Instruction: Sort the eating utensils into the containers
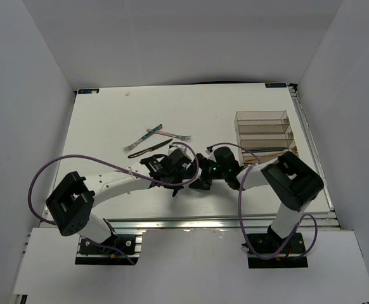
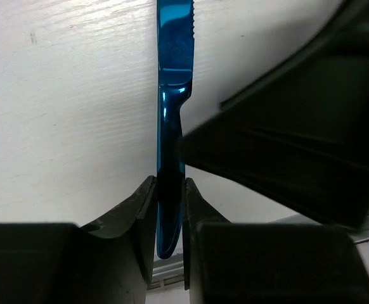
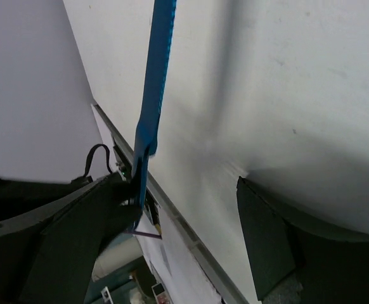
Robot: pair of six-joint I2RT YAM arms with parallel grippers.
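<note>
My left gripper (image 2: 170, 185) is shut on the handle of a blue knife (image 2: 172, 95), whose serrated blade points away over the white table. In the top view this gripper (image 1: 174, 166) is at the table's middle, and the knife is hidden between the arms. My right gripper (image 1: 201, 180) is right beside it, seen as a dark bulk (image 2: 286, 145) in the left wrist view. It is open (image 3: 184, 215), and the blue knife (image 3: 156, 76) runs close along its left finger (image 3: 77, 228). The clear tray (image 1: 262, 118) stands at the right.
Loose utensils lie behind the grippers: a teal-handled fork (image 1: 148, 134), a pink-handled fork (image 1: 174, 136) and a black piece (image 1: 151, 151). The tray's near compartments hold several utensils (image 1: 267, 151). The table's metal front rail (image 1: 222, 221) runs just in front of the grippers.
</note>
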